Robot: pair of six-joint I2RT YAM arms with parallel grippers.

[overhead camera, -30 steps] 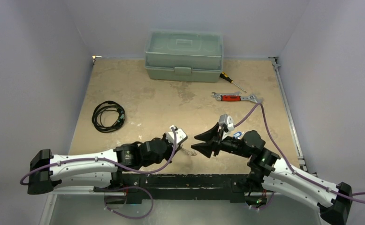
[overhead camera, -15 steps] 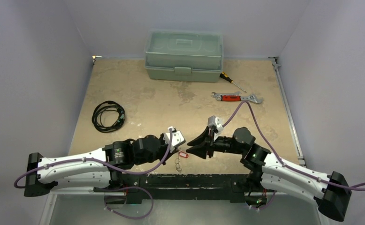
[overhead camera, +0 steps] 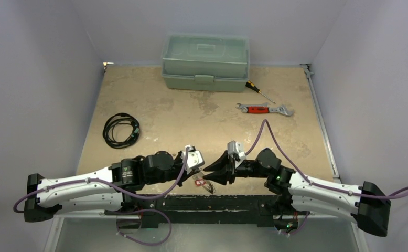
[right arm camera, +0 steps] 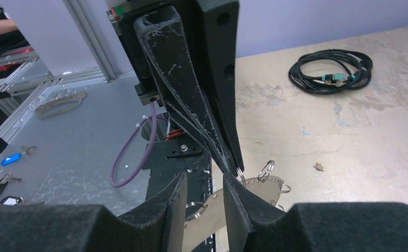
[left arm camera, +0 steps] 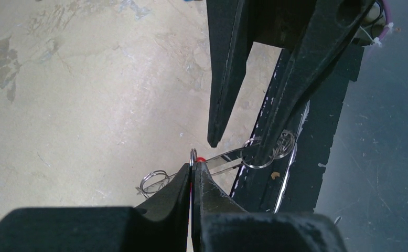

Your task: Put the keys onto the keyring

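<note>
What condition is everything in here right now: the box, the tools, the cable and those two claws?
Pale green plastic toolbox: lid closed.
Black cable: coiled.
Red-handled silver wrench: lying flat.
Yellow-and-black screwdriver: lying flat.
Left gripper: shut on a thin silver wire ring.
Right gripper: jaws apart, nothing between them.

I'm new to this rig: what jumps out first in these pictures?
The two claws meet tip to tip at the near edge of the table: the left claw is pinched shut on a small ring, and the right claw is open and empty. Behind them, a green toolbox sits at the far edge and a coiled black cable lies on the left.
</note>
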